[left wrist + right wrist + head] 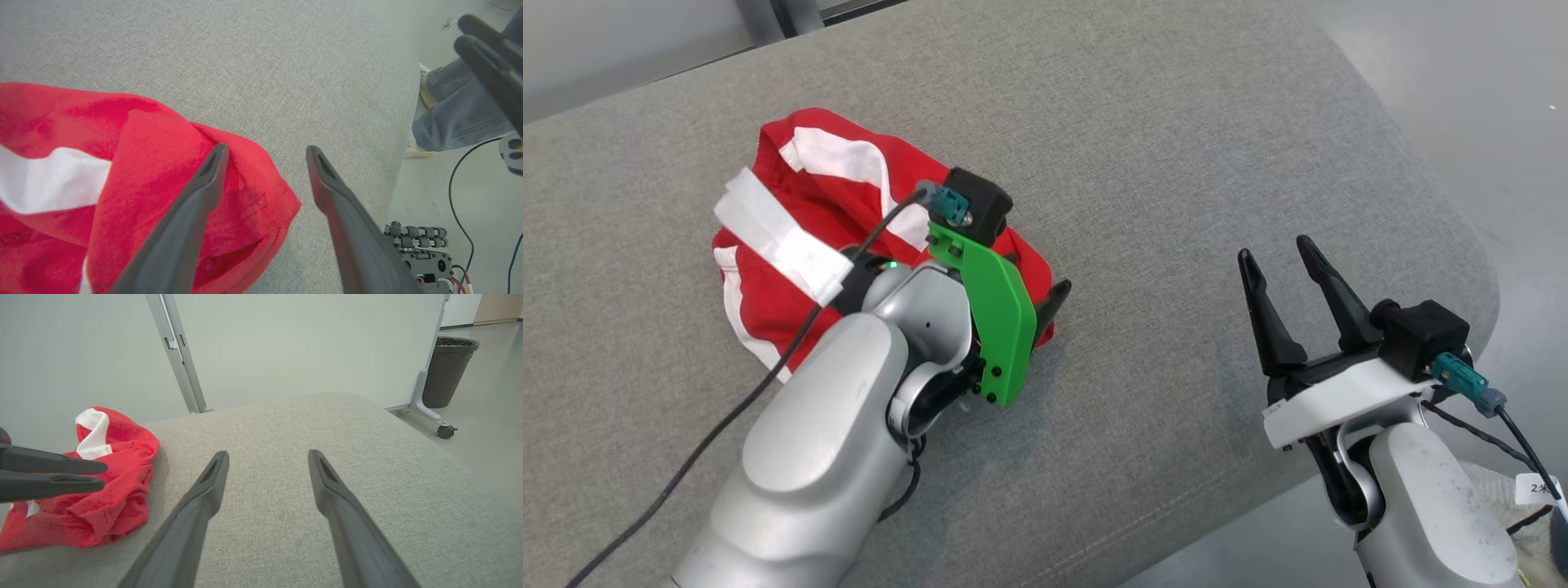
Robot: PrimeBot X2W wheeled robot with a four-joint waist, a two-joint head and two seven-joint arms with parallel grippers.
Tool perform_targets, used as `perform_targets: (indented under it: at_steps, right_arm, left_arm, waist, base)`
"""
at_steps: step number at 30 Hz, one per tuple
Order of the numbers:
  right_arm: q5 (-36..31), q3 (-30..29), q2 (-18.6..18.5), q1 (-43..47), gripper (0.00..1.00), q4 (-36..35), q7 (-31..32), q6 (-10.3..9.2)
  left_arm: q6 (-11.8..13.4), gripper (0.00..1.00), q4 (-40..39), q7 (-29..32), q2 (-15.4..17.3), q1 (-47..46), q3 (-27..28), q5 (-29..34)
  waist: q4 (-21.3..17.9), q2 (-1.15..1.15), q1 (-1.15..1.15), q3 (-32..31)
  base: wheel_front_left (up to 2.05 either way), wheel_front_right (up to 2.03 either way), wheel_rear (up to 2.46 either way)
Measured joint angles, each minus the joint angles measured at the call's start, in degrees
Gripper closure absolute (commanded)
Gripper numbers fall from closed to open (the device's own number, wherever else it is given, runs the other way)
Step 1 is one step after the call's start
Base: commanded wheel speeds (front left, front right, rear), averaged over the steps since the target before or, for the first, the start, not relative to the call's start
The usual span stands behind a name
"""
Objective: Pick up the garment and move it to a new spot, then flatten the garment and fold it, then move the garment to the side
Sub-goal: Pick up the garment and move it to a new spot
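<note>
The crumpled red-and-white cloth garment (pixel 768 306) is laid on the grey fabric surface (pixel 1143 163). The left gripper (pixel 266 150) is spread wide over its hem, empty; the right gripper (pixel 1276 251) is held open and empty aside, probably for flattening.

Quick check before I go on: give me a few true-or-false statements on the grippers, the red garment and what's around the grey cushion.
1. The left gripper is open, with one finger over the garment and the other over bare cushion. True.
2. The garment lies flat and neatly folded. False: it sits in a crumpled heap, red with white stripes.
3. The right gripper is shut on the garment. False: it is open over bare cushion, apart from the garment.
4. A person's leg in jeans is on the floor beyond the cushion's edge. True.
</note>
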Motion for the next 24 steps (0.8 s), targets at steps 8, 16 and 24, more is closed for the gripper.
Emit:
perform_targets:
  at_steps: [8, 16, 24]
  right_arm:
    - [-0.71, -1.07, 0.12, 1.99, 0.0, -0.01, 0.01, -0.04]
    - [-1.97, -2.81, -0.25, 3.77, 0.0, -0.87, 0.01, -0.31]
    - [-2.34, -4.48, -0.87, 6.44, 0.0, -1.77, 0.01, -0.51]
  left_arm:
    - [0.35, 0.0, -0.57, -6.65, -0.03, 3.69, -2.37, -1.13]
    - [1.13, 0.0, -2.9, -14.52, -0.04, 6.15, -3.5, 0.0]
    - [3.81, 0.0, -1.96, -19.15, -0.03, 11.29, -2.13, 1.04]
  waist:
    - [1.89, 0.0, 0.0, -1.2]
    - [4.84, 0.0, 0.0, -2.92]
    - [8.48, 0.0, 0.0, -4.99]
  base:
    - [0.0, 0.0, 0.0]
    - [0.0, 0.0, 0.0]
    - [0.0, 0.0, 0.0]
